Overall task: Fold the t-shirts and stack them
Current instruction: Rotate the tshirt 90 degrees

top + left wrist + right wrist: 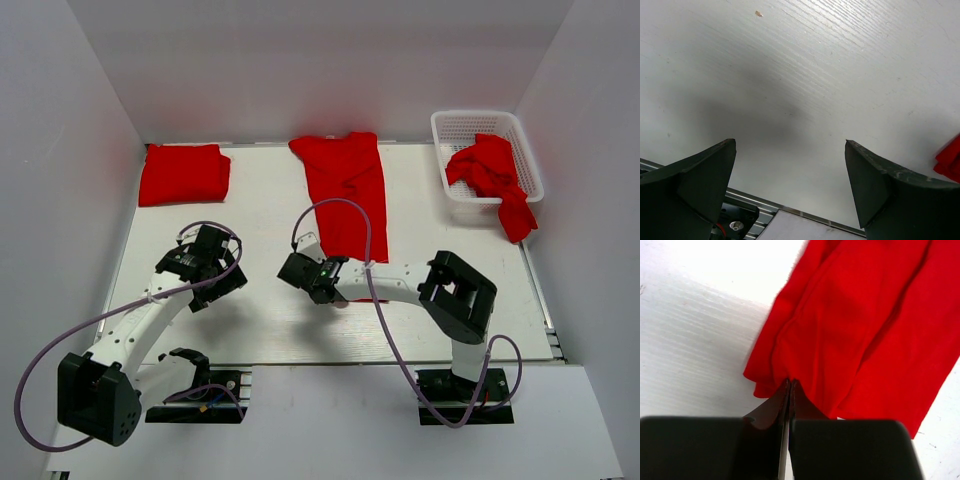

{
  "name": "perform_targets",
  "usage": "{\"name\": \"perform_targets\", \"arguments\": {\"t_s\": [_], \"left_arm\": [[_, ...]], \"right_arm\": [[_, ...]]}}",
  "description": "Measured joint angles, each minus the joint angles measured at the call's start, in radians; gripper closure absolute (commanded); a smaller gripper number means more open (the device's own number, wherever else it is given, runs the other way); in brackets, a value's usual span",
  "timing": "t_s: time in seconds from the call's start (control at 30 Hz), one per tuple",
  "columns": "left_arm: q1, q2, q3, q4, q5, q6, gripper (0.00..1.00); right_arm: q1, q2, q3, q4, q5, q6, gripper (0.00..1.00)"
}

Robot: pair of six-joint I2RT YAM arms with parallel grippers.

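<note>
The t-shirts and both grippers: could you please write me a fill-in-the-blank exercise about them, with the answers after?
The left gripper hangs ____ above the bare table. The right gripper is ____ on the near end of the middle t-shirt. The folded t-shirt lies at the table's far ____ corner. The crumpled t-shirt hangs over the rim of the ____ basket.
Answers: open; shut; left; white.

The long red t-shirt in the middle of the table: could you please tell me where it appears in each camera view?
Top external: the middle t-shirt lies at centre, running from the far edge toward the right gripper.
Left wrist: only a red sliver at the right edge, possibly this shirt; I cannot tell.
Right wrist: the shirt fills the upper right, its near hem pinched by the shut gripper.
Shared landmark: the white table.
</note>
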Motion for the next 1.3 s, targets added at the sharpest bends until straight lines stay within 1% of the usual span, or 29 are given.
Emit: {"name": "perform_targets", "arguments": {"t_s": [0.17,0.3,0.43,0.6,0.93,1.13,1.3], "left_arm": [[0.000,-0.002,0.000,0.010,0.019,0.019,0.00],[0.000,-0.002,-0.004,0.033,0.040,0.042,0.00],[0.000,-0.002,-0.008,0.056,0.069,0.074,0.00],[0.000,0.016,-0.015,0.109,0.132,0.128,0.00],[-0.011,0.105,-0.016,0.197,0.237,0.215,0.00],[-0.013,0.112,-0.016,0.220,0.261,0.234,0.00],[-0.013,0.112,-0.016,0.240,0.285,0.243,0.00]], "right_arm": [[-0.019,-0.026,-0.015,-0.013,0.005,0.049,1.00],[-0.045,-0.092,-0.079,-0.009,-0.016,0.074,1.00],[-0.081,-0.156,-0.131,0.024,-0.074,0.082,1.00],[-0.117,-0.197,-0.166,0.076,-0.157,0.081,1.00],[-0.159,-0.320,-0.229,0.198,-0.388,0.059,1.00],[-0.182,-0.365,-0.231,0.235,-0.439,0.059,1.00],[-0.210,-0.384,-0.260,0.263,-0.476,0.102,1.00]]}}
